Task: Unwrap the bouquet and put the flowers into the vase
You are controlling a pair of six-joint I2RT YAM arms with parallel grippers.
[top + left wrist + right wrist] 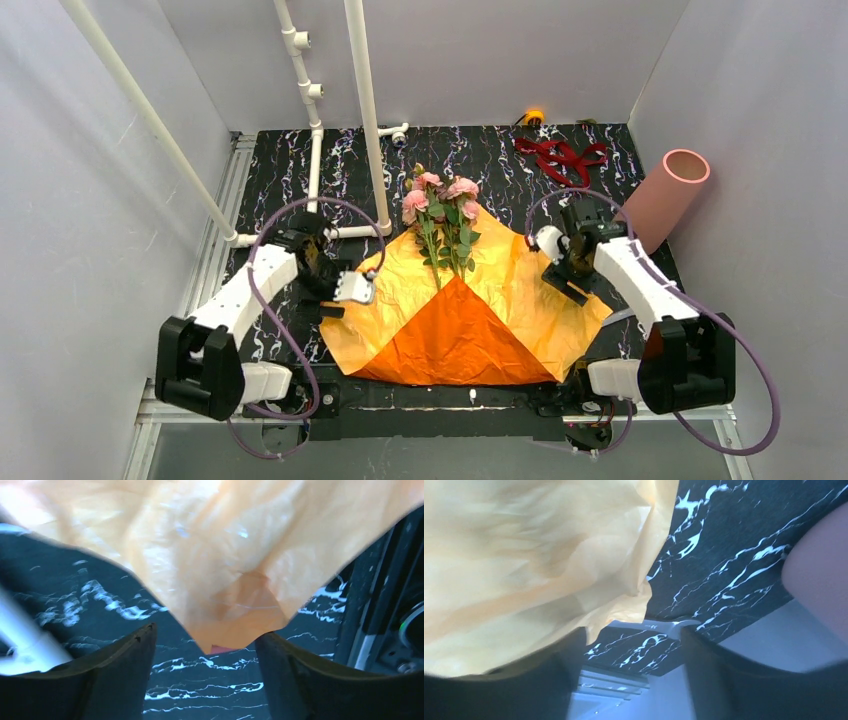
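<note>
On the table (300, 170), I find the wrapping paper (455, 330) open at the sides with its near flap folded over the stems, the vase (668, 195) upright by the right wall, the flowers (440, 215) on the paper's far edge, and the ribbon (560, 158) off. The left gripper (205, 645) and right gripper (634, 640) stand spread at opposite paper edges, pinching nothing. Unwrapping looks nearly done; 0 flowers are vased. The far tabletop lies open.

I'm looking at a black tabletop (480, 150) veined with white marbling, boxed in by plain pale grey walls (90, 200) on its left, far and right sides. White pipes (362, 100) rise near its far-left corner. A ribbed aluminium rail (215, 250) runs along its left edge. The light is even.
</note>
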